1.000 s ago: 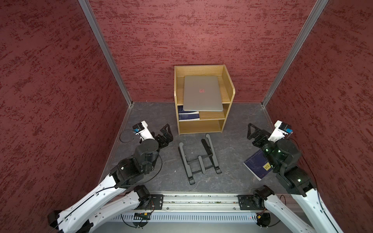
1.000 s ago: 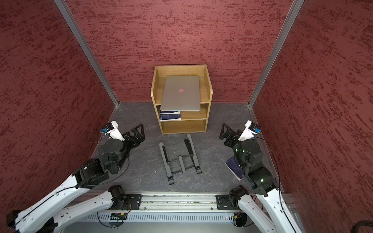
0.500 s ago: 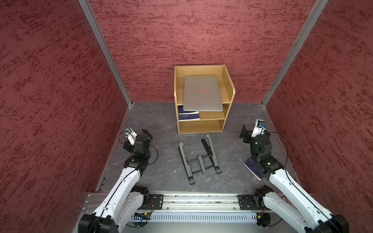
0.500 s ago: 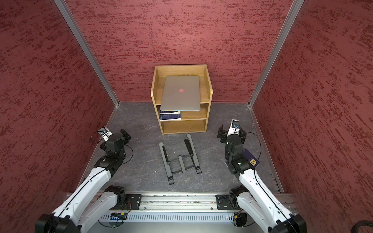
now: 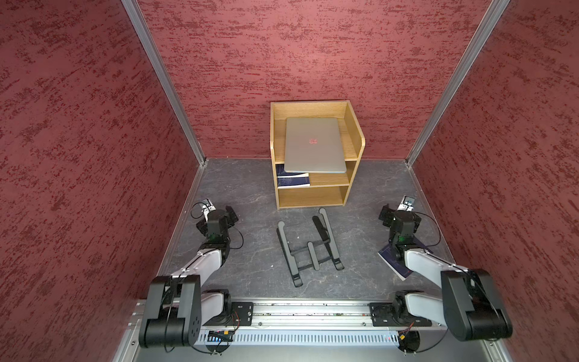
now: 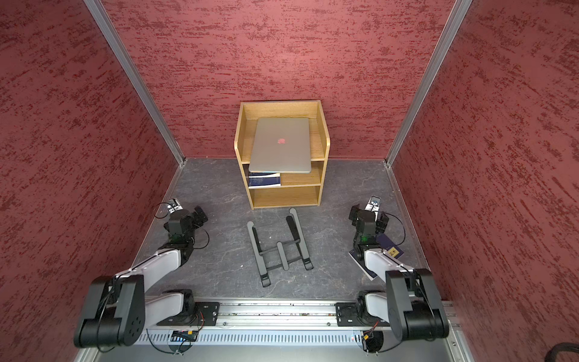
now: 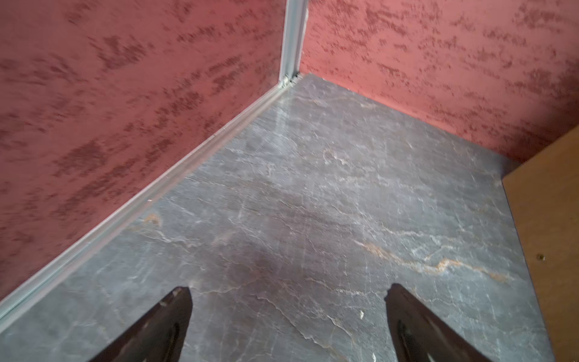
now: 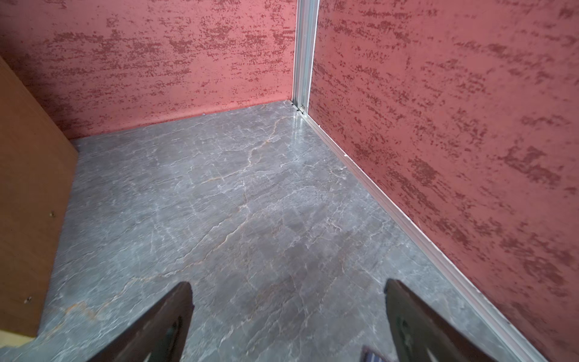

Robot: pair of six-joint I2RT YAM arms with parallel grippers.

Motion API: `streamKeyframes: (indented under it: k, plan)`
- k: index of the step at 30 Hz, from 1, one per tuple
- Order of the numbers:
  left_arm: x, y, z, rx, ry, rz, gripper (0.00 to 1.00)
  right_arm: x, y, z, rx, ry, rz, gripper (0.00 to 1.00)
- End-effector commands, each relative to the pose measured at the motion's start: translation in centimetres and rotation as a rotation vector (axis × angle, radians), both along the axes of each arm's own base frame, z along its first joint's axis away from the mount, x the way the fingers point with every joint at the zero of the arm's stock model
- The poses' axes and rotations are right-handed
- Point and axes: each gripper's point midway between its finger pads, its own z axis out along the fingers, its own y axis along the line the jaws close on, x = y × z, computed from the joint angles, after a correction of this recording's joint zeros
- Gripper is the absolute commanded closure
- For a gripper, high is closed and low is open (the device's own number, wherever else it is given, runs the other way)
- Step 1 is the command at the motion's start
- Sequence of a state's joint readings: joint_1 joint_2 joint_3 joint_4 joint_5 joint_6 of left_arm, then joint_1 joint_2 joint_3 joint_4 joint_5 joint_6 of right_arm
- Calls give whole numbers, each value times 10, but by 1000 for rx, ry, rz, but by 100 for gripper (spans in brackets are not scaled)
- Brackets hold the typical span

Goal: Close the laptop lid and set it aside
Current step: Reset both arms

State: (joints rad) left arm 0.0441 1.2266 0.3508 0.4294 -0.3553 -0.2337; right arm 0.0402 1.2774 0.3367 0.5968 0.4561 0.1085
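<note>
The laptop (image 5: 314, 145) lies closed on the top tier of a wooden shelf unit (image 5: 356, 147), its near edge jutting out past the front of that tier in both top views. The laptop lid (image 6: 280, 142) sits flat on the base with no gap showing, silver-grey face up and the reddish logo near its middle. On the tier below the top of the shelf unit, toward its left end, dark blue books (image 5: 293, 181) lie stacked partly under the overhang, while the lowest tier shows only bare wood.

A black folding stand (image 5: 308, 247) rests on the grey marbled tabletop (image 5: 250, 194) just in front of the shelf unit, touching nothing else. The left gripper (image 7: 288, 294) hangs low over the tabletop in front of the shelf unit and off to its left, its 2 dark fingers (image 7: 169, 316) spread wide with only bare surface between them. The right gripper (image 8: 288, 291) hangs in front of the shelf unit and off to its right, likewise spread wide and empty. Both are well apart from the laptop. A dark blue book (image 6: 389, 247) lies on the tabletop in front of the shelf unit and to its right, partly hidden under the right arm
</note>
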Motion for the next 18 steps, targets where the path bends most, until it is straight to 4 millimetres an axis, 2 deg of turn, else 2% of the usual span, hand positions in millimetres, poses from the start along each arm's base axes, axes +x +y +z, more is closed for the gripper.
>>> streamKeyframes:
  k: [1,4,6,10,11,13,14,16,18]
  plan:
    - [25,-10,26,39,-121,-97,0,14,6,23,36,-148,64,1]
    - [37,-17,30,62,-177,-149,0,24,13,16,53,-170,124,1]
    - [43,-22,22,75,-173,-179,0,29,22,12,51,-133,182,1]
    - [51,-55,8,110,-143,-362,0,31,43,13,28,-168,312,2]
    - [53,-58,8,130,-173,-377,0,30,48,8,23,-178,344,1]
    - [52,-56,6,125,-153,-345,0,31,50,-4,20,-170,354,2]
    - [55,-52,6,131,-156,-331,0,34,49,-14,38,-100,348,2]
    - [54,-51,4,116,-144,-333,0,48,51,-11,27,-71,353,1]
    - [54,-51,5,112,-144,-331,0,48,53,-10,20,-73,352,1]
